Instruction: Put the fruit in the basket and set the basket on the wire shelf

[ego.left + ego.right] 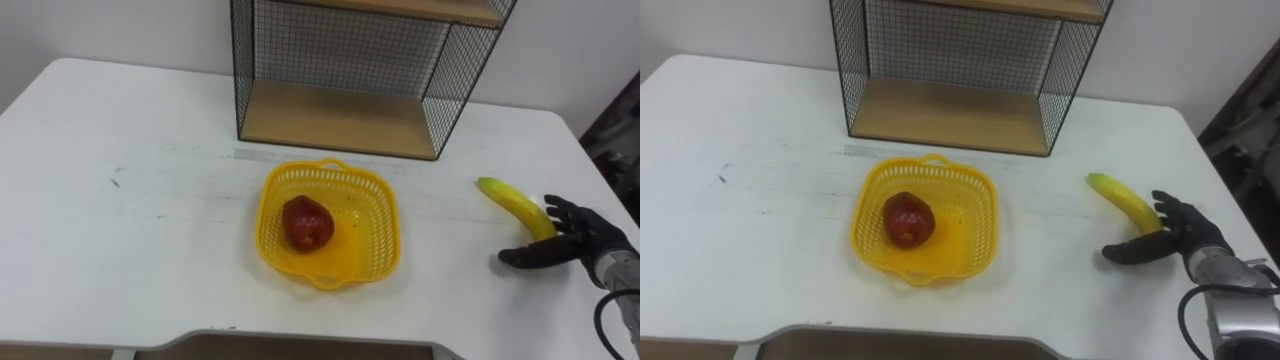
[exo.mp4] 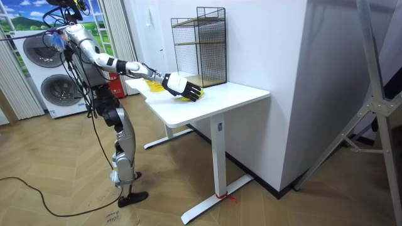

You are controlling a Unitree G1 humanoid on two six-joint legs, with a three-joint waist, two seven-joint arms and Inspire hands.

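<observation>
right hand [image 1: 572, 240] sat at near end of banana [image 1: 510, 203], right of basket [image 1: 384, 235]; fingers spread, nothing gripped; banana looked light, bruisable; grip mid-length.

The white desk [image 1: 120, 250] before me bears a dark scuff [image 1: 115, 180] near its left edge, with stacked washing machines [image 2: 63, 94] behind me.

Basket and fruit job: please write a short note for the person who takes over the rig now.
Right hand: open, fingers and thumb spread at the near end of the banana, which lies on the table right of the basket.
Done: the red fruit is in the basket.
Left: grasp the banana, put it in the basket, set the basket on the wire shelf behind it.
</observation>
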